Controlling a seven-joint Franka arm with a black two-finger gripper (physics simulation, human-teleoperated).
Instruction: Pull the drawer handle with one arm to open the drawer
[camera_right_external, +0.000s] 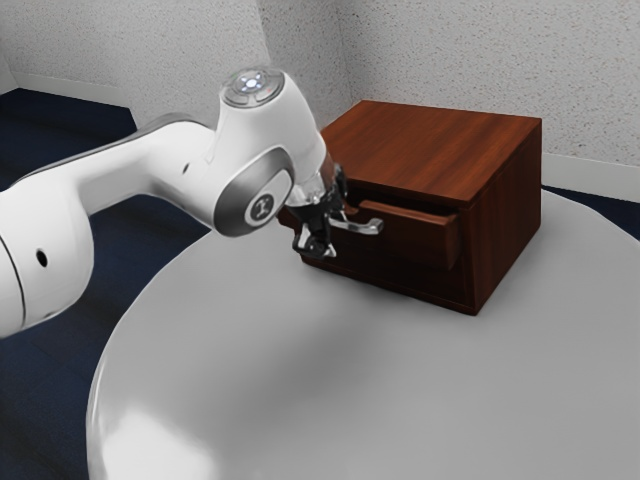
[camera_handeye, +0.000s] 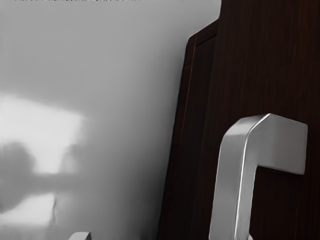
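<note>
Drawer handle (camera_right_external: 365, 227) hooked by one finger near one end, giving purchase for hauling the barely open drawer (camera_right_external: 420, 238) outward over table (camera_right_external: 300, 380).

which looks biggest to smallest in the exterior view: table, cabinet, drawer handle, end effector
1. table
2. cabinet
3. end effector
4. drawer handle

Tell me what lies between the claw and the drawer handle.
Nothing. In the exterior view the claw sits right at the drawer handle, at its end, with no object between them.
</note>
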